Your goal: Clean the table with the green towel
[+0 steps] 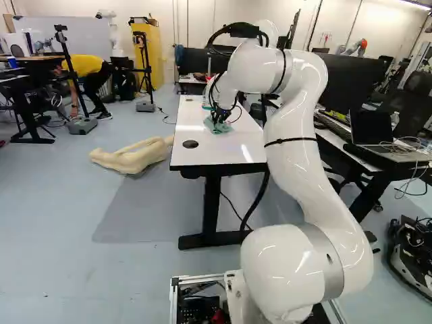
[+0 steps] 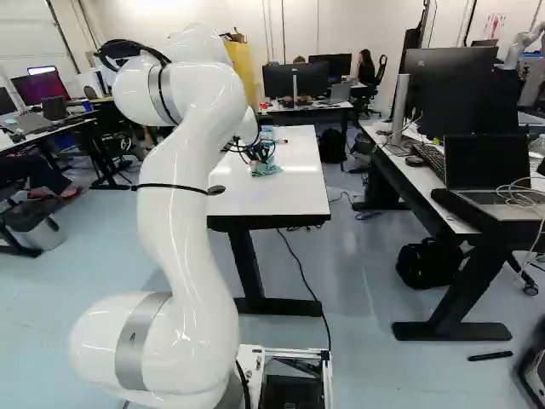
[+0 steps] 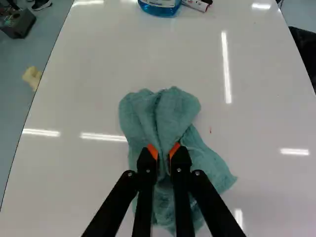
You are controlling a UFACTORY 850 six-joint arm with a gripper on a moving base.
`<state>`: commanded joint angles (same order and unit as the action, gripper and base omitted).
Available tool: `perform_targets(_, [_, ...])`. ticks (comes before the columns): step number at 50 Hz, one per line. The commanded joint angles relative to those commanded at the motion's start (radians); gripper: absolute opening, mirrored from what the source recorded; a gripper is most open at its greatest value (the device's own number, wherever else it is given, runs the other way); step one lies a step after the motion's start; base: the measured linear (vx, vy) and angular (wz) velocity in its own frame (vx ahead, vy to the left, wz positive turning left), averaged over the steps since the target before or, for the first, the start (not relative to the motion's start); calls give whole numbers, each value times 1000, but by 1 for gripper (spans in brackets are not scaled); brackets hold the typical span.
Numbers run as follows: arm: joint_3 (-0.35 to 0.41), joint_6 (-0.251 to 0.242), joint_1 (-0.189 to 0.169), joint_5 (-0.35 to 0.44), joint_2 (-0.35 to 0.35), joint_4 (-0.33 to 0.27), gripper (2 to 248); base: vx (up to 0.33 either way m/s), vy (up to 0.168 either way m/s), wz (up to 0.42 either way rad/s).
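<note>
Cream-coloured plastic, by the look of it, makes up the pale figure (image 1: 131, 156) on the floor (image 1: 54, 209) at the left of the left base view. Next comes the white table (image 1: 223, 154), glossy enough that cloth should slide over it with little drag. Towards its far end stands a bottle (image 3: 159, 9) of blue liquid, with a marker pen (image 3: 196, 4) beside it. Nearer, the green towel (image 3: 210, 163) lies bunched on the tabletop, under the pincer (image 3: 164, 151). That pincer is clenched on it, a fold pinched between both orange pads (image 3: 152, 151). The towel looks light, soft and limp; it won't break, but it may crumple or trail when pushed. The thick middle fold is the right place to hold, leaving loose cloth around it to wipe with. How flat it lies beneath I can't fairly say, as the folds hide it. To the right of the towel, seen from the base, a small red mark (image 3: 210, 131) seems worth wiping.
</note>
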<state>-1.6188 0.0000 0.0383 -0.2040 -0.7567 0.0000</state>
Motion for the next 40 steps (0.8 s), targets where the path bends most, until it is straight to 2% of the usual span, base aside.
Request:
perform_targets(24, [122,0,37,0,85,0,44,0,0,0])
perform_targets(40, [215,0,46,0,151,0,44,0,0,0])
